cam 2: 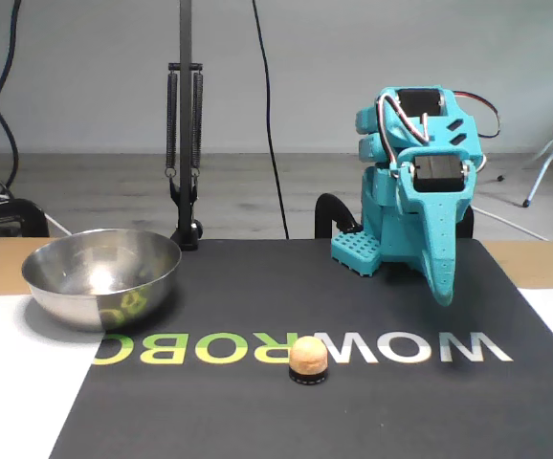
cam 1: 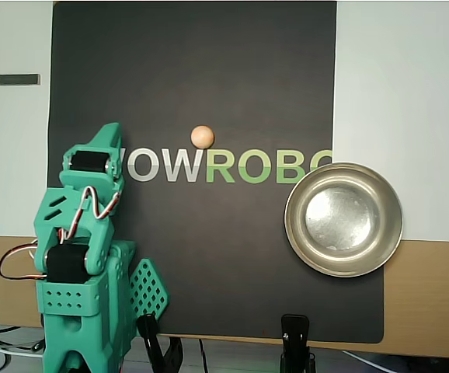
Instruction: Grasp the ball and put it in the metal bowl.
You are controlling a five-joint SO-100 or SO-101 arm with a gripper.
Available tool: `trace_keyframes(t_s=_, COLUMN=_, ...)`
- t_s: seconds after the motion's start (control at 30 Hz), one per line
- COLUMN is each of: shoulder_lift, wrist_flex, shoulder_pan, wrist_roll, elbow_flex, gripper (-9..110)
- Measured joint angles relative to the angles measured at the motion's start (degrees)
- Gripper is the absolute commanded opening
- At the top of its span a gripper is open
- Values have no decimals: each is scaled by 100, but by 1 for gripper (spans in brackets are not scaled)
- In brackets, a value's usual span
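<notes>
Nothing is done yet — the ball lies on the mat well clear of the folded arm's fingers, which look closed and empty, and the metal bowl farther off holds nothing — grasp, carry and drop remain.

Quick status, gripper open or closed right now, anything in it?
Gripper: looks closed, folded at rest, holding nothing. The ball sits on the mat, the metal bowl is empty.
</notes>
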Motion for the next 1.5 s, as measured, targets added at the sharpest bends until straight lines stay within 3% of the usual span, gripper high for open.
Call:
trace_keyframes(t_s=0.7, shoulder_lift=-70, wrist_flex=501, shoulder_pan=44, wrist_roll=0, elbow_flex=-281, gripper=1)
trace_keyframes(t_s=1.5, shoulder_lift=-5115, wrist_flex=3876, shoulder_pan=185, wrist_roll=-9, elbow_flex=-5827, gripper=1)
